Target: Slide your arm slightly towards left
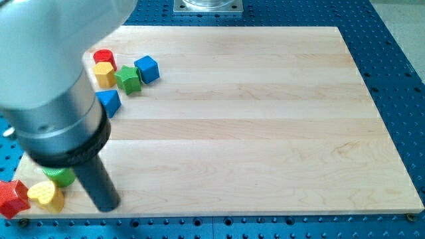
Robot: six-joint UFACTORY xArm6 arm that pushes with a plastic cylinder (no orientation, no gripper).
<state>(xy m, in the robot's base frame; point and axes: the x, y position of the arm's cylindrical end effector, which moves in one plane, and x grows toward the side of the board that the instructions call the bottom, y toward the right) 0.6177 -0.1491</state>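
Observation:
My rod comes down from the large grey arm body at the view's left, and my tip [108, 207] rests on the wooden board [252, 133] near its bottom left corner. Just left of the tip lie a yellow heart-shaped block [45, 195], a red block [12, 198] and a green block [61, 176] partly hidden by the rod. At the top left sit a red cylinder [104, 58], a yellow block [104, 74], a green block [128, 79], a blue cube [147, 68] and a blue triangular block [109, 102].
The board lies on a blue perforated table [398, 73]. A grey metal base plate [208, 6] shows at the view's top. The arm body hides the board's left edge.

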